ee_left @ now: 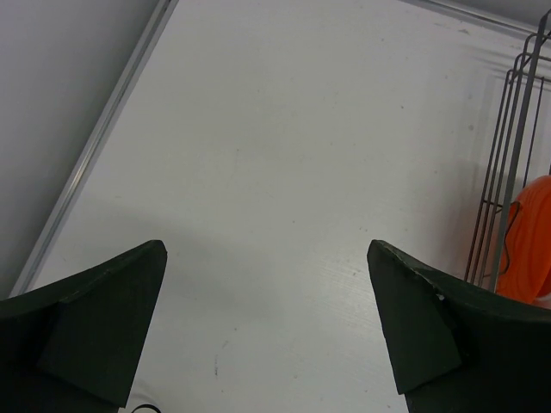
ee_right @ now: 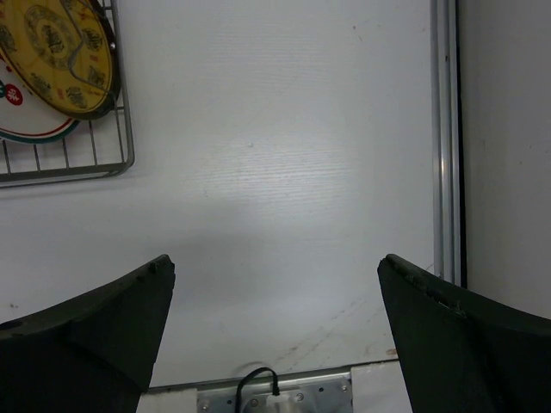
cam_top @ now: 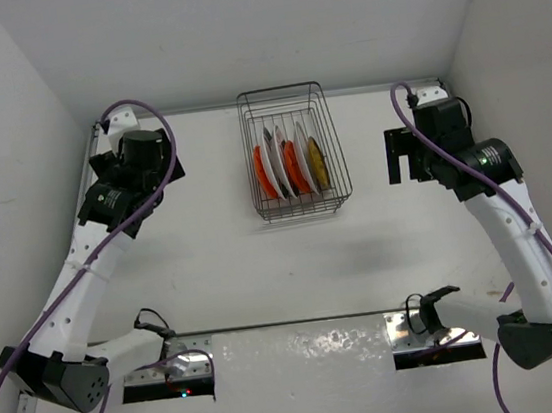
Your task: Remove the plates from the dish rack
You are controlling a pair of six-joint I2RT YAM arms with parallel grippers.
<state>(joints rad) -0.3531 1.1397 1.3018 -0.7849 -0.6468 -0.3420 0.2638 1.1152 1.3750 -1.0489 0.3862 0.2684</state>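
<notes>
The dark wire dish rack [cam_top: 284, 100] stands at the back middle of the table. Several plates stand upright in it: an orange one [cam_top: 264, 173] at the left, white ones [cam_top: 281, 160], another orange one, and a yellowish-brown one [cam_top: 318, 162] at the right. My left gripper [cam_top: 157, 168] is open and empty, left of the rack. My right gripper [cam_top: 398, 156] is open and empty, right of the rack. The left wrist view shows the rack's edge [ee_left: 508, 163] and an orange plate [ee_left: 532, 241]. The right wrist view shows the yellowish-brown plate [ee_right: 65, 52] and a rack corner [ee_right: 120, 155].
White walls close in the table at the back and both sides. A metal rail [ee_right: 445, 138] runs along the right edge. A shiny strip with the arm bases [cam_top: 304, 349] lies at the near edge.
</notes>
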